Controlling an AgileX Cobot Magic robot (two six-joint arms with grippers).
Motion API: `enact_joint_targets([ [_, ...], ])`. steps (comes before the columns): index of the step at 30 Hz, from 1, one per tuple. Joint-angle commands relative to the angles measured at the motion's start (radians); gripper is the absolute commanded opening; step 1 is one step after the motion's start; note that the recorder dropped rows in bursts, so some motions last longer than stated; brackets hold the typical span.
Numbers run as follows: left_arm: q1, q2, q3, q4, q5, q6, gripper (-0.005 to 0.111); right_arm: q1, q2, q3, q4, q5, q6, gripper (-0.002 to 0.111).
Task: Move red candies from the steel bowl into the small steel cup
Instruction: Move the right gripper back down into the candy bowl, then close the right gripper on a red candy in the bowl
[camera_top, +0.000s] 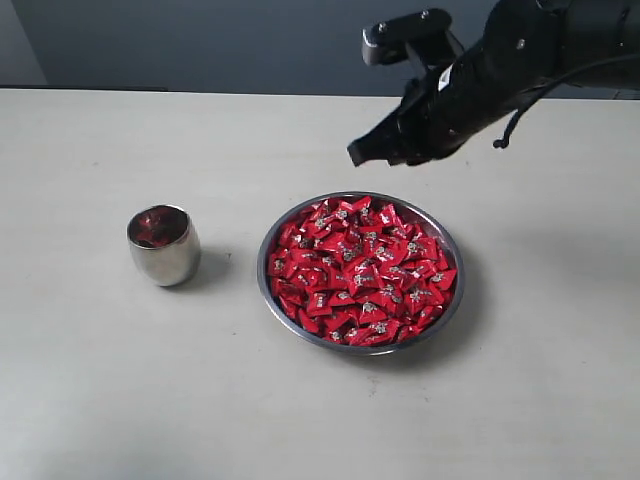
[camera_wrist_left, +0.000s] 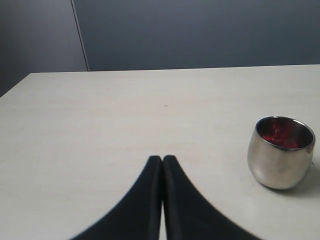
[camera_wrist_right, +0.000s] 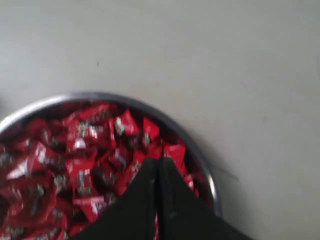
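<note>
On the pale desk (camera_top: 100, 380), a wide bowl (camera_top: 262, 262) sits heaped with red candies (camera_top: 362, 270), and a small cup (camera_top: 163, 245) stands well apart from it on the left-arm side, upright, with something red showing inside, whether a candy or a reflection I cannot tell. The right fingers (camera_wrist_right: 145, 200) hang in the air above the far rim of the bowl, pressed tight together and holding nothing. The left fingers (camera_wrist_left: 145, 200) are likewise clenched and empty, high over the desk with the cup off to one side. The step in hand looks to me like the reach for a candy, so the right fingers need to spread before they go down; lowered shut like this, they would only prod the heap. I would aim for one candy lying loose on top rather than one wedged against the rim, and close across its flat body, since the foil looks slick and a corner pinch may slip. Lift straight up so neighbours fall away, carry it across, and let go low over the mouth of the cup, which is narrow and light enough to tip if nudged.
</note>
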Motion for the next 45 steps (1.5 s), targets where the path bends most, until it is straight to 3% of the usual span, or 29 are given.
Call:
enact_joint_targets([
  [1, 0.001, -0.004, 0.004, 0.001, -0.002, -0.003, 0.000, -0.008, 0.013, 0.013, 0.002, 0.138, 0.000, -0.001],
  [6, 0.001, -0.004, 0.004, 0.001, -0.002, -0.003, 0.000, -0.004, 0.054, 0.013, 0.066, 0.207, -0.018, -0.001],
  [14, 0.001, -0.004, 0.004, 0.001, -0.002, -0.003, 0.000, 0.062, 0.072, 0.013, 0.185, 0.243, -0.385, -0.001],
  [19, 0.001, -0.004, 0.004, 0.001, -0.002, -0.003, 0.000, 0.122, 0.072, 0.013, 0.111, 0.258, -0.658, -0.001],
  [28, 0.001, -0.004, 0.004, 0.001, -0.002, -0.003, 0.000, 0.127, 0.072, 0.013, -0.017, 0.302, -0.913, -0.001],
  [37, 0.001, -0.004, 0.004, 0.001, -0.002, -0.003, 0.000, 0.125, 0.077, -0.072, 0.028, 0.400, -0.946, -0.001],
  [45, 0.001, -0.004, 0.004, 0.001, -0.002, -0.003, 0.000, 0.125, 0.218, -0.246, 0.036, 0.607, -0.946, -0.001],
])
